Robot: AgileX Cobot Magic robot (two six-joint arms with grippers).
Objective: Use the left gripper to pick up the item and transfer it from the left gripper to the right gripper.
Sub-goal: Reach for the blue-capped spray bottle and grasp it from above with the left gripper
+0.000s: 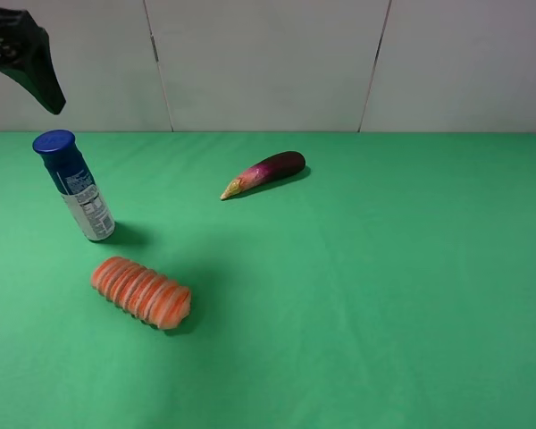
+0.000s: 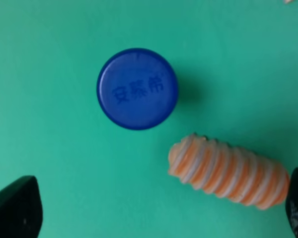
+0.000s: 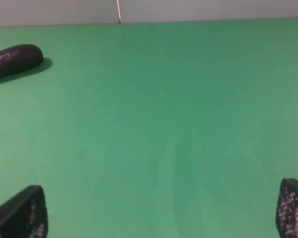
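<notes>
The left gripper [image 2: 156, 213] hangs above the table [image 1: 384, 295] with its jaws spread wide, holding nothing and touching nothing. In its wrist view the two black fingertips [image 2: 15, 210] sit at the lower corners of the frame, with green surface and the orange ribbed loaf between them. That view looks straight down on the dark blue cap [image 2: 137, 89] of the can [image 1: 76, 188]. The cap is round with printed characters on top, and it lies ahead of the fingertips, not between them. In the high view the same gripper [image 1: 36, 71] is a black angular shape at the upper left, above the can and apart from it.

The right gripper [image 3: 156, 213] is likewise wide open and empty, its mesh-textured fingertips [image 3: 20, 215] framing bare green table.

Nearest the front, on the left, the orange ribbed loaf [image 1: 141, 292] lies on its side. Just behind it, near but not touching, the can stands upright on the left part of the table, cap up, blue upper body over a white printed label. Farther back, near the middle, the eggplant [image 1: 268, 172] lies on its side, well apart from both. Its pale stem end points toward the front left. Behind the table stands a white panelled wall [image 1: 268, 63].
</notes>
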